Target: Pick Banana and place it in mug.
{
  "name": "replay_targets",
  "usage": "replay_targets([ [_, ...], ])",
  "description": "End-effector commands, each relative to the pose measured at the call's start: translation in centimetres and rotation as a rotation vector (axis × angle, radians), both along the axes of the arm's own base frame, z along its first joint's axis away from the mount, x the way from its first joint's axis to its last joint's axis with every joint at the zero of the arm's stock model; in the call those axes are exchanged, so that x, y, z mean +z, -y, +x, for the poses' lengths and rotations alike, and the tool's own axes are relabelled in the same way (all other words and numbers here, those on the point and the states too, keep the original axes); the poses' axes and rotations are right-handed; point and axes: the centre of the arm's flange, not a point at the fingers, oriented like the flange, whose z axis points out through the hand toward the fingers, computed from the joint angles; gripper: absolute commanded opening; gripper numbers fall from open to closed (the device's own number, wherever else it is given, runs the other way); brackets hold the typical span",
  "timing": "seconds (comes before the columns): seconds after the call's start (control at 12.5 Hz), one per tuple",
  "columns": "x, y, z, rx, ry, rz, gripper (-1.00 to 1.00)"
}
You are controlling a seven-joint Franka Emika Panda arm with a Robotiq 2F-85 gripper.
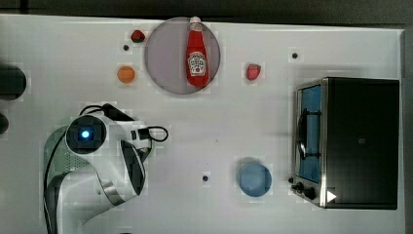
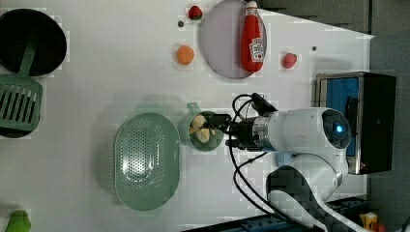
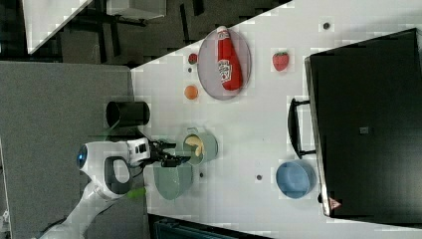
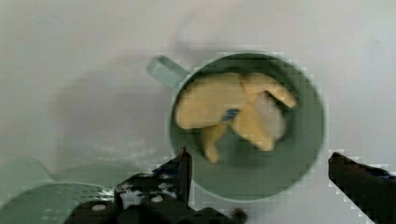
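On the white table (image 2: pixel 96 72), the banana (image 4: pixel 233 109) lies inside the mug (image 4: pixel 299 158), under the wide-open, empty gripper (image 4: pixel 259 163). Drop looks done; next, lift away.

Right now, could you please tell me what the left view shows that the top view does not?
The left view alone shows the mug with the banana lying inside it, the whole pale-green perforated dish beside it, a green slotted spatula and a dark pan.

The top view alone shows the whole blue bowl; there the arm covers the spot where the mug stands.

Both share the ketchup bottle on the grey plate, the orange ball, two strawberries, the toaster oven and the white table.
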Motion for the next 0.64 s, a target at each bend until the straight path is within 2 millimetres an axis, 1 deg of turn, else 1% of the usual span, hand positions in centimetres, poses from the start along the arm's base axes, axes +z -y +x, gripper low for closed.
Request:
replay_targets([
  [0.08,7.8,1.6,2.5,-0.089,0.151,0.006,1.0],
  [0.16,10.4,2.9,3.0,-0.113,0.183,-0.004,1.0],
  [0.4,17.8,8.3,3.6,-0.155,0.191,-0.058,1.0],
  [0.64,24.9,14.9,3.2,-0.274,0.15,-0.087,1.0],
])
